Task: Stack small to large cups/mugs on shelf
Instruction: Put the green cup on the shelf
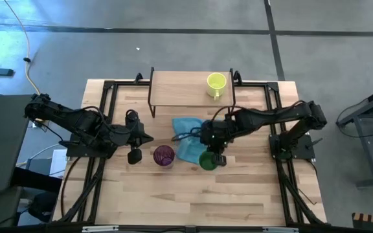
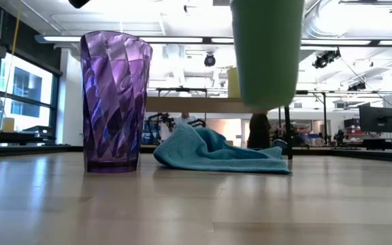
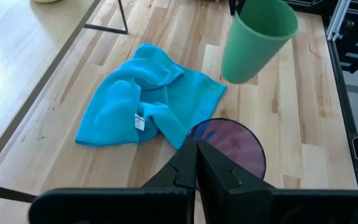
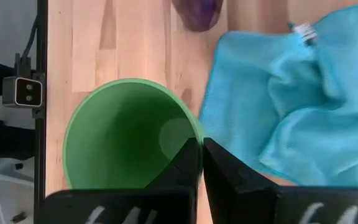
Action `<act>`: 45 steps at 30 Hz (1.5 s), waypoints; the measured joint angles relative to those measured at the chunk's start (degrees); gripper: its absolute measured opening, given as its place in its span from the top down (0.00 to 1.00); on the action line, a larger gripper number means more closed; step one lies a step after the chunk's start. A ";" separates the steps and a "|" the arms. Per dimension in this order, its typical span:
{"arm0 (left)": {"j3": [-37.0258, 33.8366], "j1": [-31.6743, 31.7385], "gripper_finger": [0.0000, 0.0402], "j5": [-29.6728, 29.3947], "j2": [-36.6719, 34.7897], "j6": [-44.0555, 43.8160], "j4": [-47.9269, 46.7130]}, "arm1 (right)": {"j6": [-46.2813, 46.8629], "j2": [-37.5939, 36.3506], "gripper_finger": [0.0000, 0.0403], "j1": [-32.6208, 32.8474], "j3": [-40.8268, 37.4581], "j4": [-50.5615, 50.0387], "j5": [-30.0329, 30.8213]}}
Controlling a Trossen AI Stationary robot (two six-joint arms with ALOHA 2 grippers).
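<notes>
Left gripper (image 1: 149, 138) waits pinched closed beside the translucent purple tumbler (image 1: 164, 156), which stands by the crumpled blue cloth (image 1: 188, 139). Right gripper (image 1: 214, 153) lifts the plain green cup (image 3: 254, 42) by its rim, clear of the table. Thin pinch, tilted cup: it could slip. The small yellow-green mug (image 1: 216, 83) sits on the low wooden shelf (image 1: 180, 89).

Robotics lab / open-plan industrial workspace. Plank surface (image 1: 238, 194) bolted into a black metal frame (image 1: 102, 103) on a grey concrete floor (image 1: 173, 39) with taped lines. Beyond the far edge: exposed ceiling ducts (image 2: 332, 20), strip lights (image 2: 114, 39), monitors (image 2: 376, 119) on benches, big windows (image 2: 26, 95).
</notes>
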 joint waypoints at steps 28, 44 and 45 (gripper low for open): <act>0.00 0.02 1.00 -0.70 0.00 -0.02 -0.71 | -9.34 0.08 1.00 -15.81 19.95 -17.46 -1.23; 0.00 0.02 1.00 -1.07 0.00 -0.02 0.08 | -12.11 0.35 1.00 -21.18 19.95 -17.61 -3.56; 0.00 0.00 1.00 -1.07 0.00 0.02 0.30 | -12.22 0.35 1.00 -21.46 19.95 -17.58 -3.58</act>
